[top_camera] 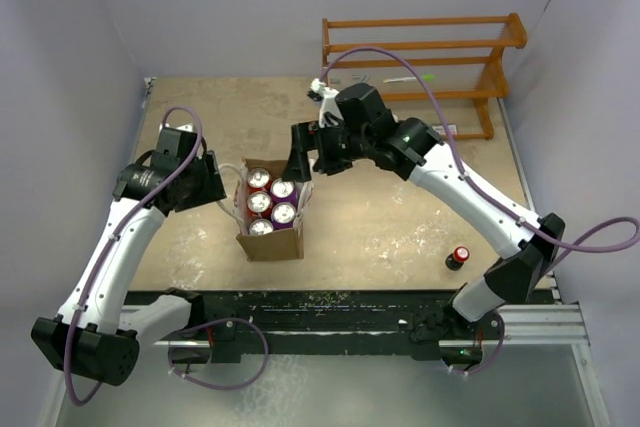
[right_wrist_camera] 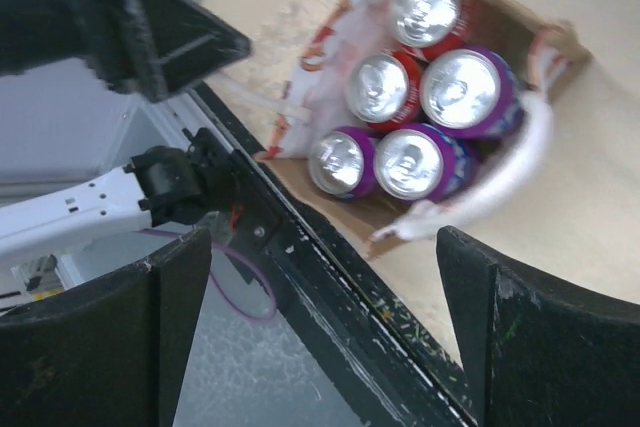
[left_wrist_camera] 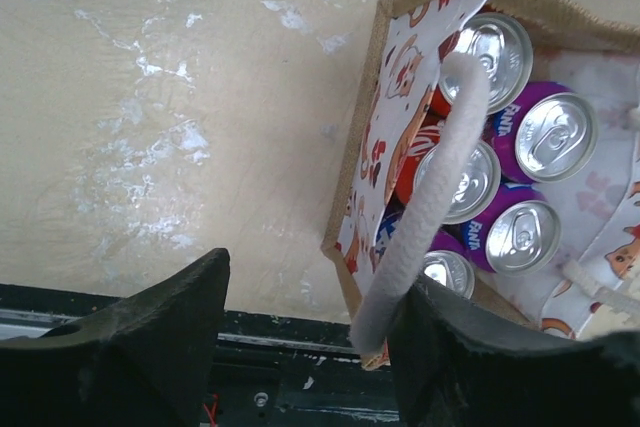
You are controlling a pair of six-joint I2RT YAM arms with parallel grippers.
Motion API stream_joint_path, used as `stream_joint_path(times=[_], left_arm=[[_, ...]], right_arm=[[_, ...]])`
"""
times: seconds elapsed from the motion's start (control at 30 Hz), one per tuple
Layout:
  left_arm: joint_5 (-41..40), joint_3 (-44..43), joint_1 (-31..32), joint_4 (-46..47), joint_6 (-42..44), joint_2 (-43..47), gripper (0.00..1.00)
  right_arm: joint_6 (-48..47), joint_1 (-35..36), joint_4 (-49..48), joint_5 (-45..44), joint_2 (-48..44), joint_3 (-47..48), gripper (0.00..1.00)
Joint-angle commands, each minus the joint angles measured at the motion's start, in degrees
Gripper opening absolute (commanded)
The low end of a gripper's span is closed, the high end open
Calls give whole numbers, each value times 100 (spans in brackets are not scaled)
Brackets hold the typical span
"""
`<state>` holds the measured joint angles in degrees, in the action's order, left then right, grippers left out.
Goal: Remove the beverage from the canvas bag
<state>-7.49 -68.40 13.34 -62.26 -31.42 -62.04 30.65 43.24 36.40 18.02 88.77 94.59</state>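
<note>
Standing upright near the table's (top_camera: 420,217) front edge, the canvas bag (top_camera: 272,244) holds five beverage cans (top_camera: 259,202), tops showing. Left gripper (left_wrist_camera: 315,277): jaws wide apart beside the bag's left wall, with a white rope handle (left_wrist_camera: 430,197) passing between them, unclamped. Right gripper (right_wrist_camera: 322,237): spread wide above the bag's far right side, empty. A small red-capped bottle (top_camera: 458,256) stands well to the right.

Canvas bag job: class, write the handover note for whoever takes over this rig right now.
Left gripper: open, the white rope handle in the gap between its fingers, unclamped.
Right gripper: open, empty, near the bag's open top.
Canvas bag: upright on the table, five cans inside.
Done: both arms at the bag; no can gripped.
Left: grip one can, lift it clear, set it down.
</note>
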Motion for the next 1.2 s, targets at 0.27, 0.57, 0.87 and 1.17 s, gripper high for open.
stream_joint_path(times=[0.27, 0.57, 0.87, 1.17], left_arm=[[7, 711, -42, 454, -30, 468, 41], [98, 962, -42, 381, -177, 465, 26], [228, 1063, -43, 486, -142, 511, 25], [412, 1093, -42, 576, -47, 359, 22]], right_arm=[[-647, 725, 984, -1005, 1488, 1872, 77], [-964, 924, 1531, -1664, 2407, 1952, 76], [-891, 1134, 1669, -2258, 2774, 1780, 80], [-841, 1388, 1892, -2685, 2883, 2141, 82]])
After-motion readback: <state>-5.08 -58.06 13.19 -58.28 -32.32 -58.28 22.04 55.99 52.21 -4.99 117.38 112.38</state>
